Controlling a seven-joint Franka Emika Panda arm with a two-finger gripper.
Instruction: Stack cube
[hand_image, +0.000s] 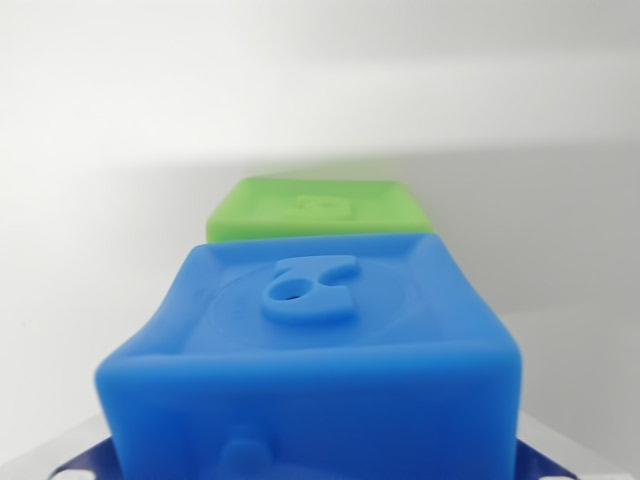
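Wrist view, near to far: blue cube (310, 340) fills the lower frame, its bottom cut off, a raised figure with a hole on its top face. Pale gripper fingers (60, 455) show faintly at the lower corners; whether they clamp the cube cannot be told. Green cube (318, 208) lies just behind, partly hidden. White surface (100, 150) open all round.

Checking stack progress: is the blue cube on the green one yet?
Cannot tell. The blue cube fills the wrist view's foreground, and the green cube shows just past its top edge; contact is hidden.
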